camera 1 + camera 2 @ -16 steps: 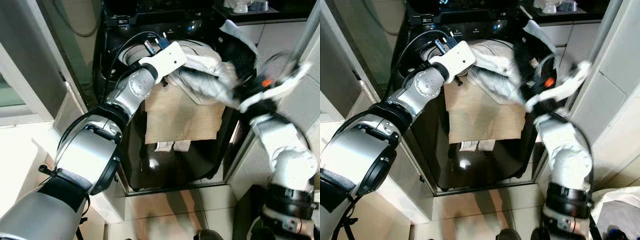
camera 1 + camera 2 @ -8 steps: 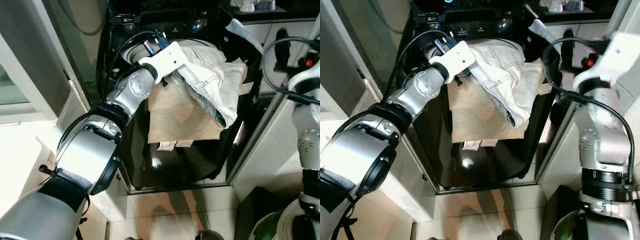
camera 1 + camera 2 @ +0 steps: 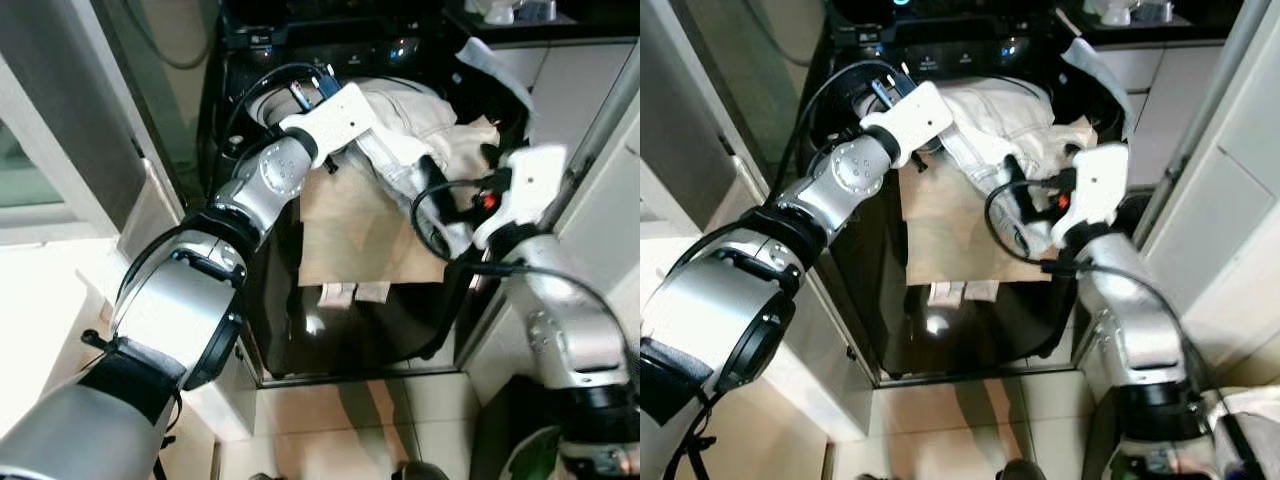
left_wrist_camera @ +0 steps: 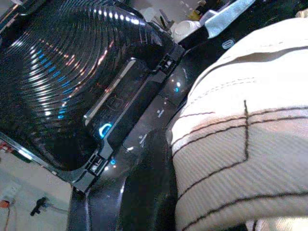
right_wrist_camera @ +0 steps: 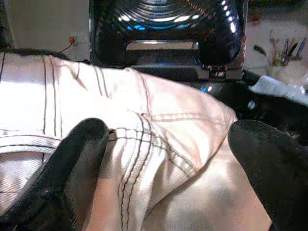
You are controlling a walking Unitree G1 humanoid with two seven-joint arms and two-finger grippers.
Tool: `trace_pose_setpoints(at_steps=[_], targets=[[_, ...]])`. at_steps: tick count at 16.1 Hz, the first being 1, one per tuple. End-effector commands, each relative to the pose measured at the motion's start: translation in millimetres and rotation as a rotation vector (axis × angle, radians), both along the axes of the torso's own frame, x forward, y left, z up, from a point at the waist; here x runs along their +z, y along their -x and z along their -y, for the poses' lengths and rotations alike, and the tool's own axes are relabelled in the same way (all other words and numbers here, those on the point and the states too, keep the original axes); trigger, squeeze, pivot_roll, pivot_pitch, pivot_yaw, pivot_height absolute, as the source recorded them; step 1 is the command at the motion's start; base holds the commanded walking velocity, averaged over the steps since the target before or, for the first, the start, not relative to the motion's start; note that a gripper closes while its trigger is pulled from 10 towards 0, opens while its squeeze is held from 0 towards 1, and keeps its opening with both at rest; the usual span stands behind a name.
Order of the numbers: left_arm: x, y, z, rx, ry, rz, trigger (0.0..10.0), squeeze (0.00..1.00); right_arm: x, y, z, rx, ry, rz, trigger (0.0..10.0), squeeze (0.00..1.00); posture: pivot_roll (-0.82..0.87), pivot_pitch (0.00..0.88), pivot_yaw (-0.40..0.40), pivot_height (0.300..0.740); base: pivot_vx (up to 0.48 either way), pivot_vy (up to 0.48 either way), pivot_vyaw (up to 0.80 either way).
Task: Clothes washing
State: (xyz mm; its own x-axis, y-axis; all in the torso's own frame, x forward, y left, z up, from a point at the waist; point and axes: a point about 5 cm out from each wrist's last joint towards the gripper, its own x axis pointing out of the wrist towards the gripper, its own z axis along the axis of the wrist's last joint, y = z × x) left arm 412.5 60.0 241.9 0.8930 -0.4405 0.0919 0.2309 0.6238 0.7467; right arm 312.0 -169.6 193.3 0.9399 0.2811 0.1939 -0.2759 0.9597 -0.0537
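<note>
The right gripper point(image 5: 163, 144) has swung back to the jeans point(image 3: 420, 140), fingers spread around the cloth. The left gripper's point(image 3: 372, 140) fingers are hidden. Stuffing them into the washer point(image 3: 350, 45) resumes.

My left gripper point(image 3: 365, 135) is buried in the pale jeans point(image 3: 1010, 130), so I cannot tell how its fingers stand. The jeans cover most of the black washing machine's point(image 3: 330, 320) drum opening, and the tan cloth point(image 3: 360, 230) beneath them hides the upper front of its body. In my right wrist view both black fingers point(image 5: 79, 159) are cut off by the picture's edges.
</note>
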Motion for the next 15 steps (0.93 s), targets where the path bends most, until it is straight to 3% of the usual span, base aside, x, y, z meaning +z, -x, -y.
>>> trace_pose_setpoints(at_steps=[1, 4, 6, 9, 13, 15], targets=[[19, -4.6, -5.5, 0.025, 0.027, 0.011, 0.0, 0.0, -8, 3.5, -3.7, 0.021, -0.018, -0.03, 10.0, 0.0, -0.25, 0.0, 0.116, 0.74, 0.0, 0.0, 0.0], [44, -8.0, -8.0, 0.035, 0.071, 0.02, 0.0, 0.0, -21, 17.7, -23.6, 0.134, -0.06, -0.067, 10.0, 0.0, -0.26, 0.0, 0.148, 0.74, 0.0, 0.0, 0.0], [55, -10.9, -14.0, 0.069, 0.17, -0.024, 0.0, 0.0, -20, 32.6, -33.8, 0.253, -0.163, -0.079, 10.0, 0.0, -0.28, 0.0, 0.167, 0.74, 0.0, 0.0, 0.0], [78, -13.8, -26.0, 0.12, 0.352, -0.043, 0.0, 0.0, -24, 36.6, -30.8, 0.211, -0.159, -0.075, 10.0, 0.0, -0.3, 0.0, 0.194, 0.74, 0.0, 0.0, 0.0], [139, -9.6, -39.3, 0.172, 0.465, 0.07, 0.0, 0.0, -29, 40.1, -36.0, 0.195, -0.144, -0.085, 10.0, 0.0, -0.33, 0.0, 0.226, 0.74, 0.0, 0.0, 0.0], [145, -8.9, -44.5, 0.195, 0.493, 0.089, 0.0, 0.0, -31, 39.9, -35.9, 0.159, -0.147, -0.083, 10.0, 0.0, -0.34, 0.0, 0.237, 0.74, 0.0, 0.0, 0.0]])
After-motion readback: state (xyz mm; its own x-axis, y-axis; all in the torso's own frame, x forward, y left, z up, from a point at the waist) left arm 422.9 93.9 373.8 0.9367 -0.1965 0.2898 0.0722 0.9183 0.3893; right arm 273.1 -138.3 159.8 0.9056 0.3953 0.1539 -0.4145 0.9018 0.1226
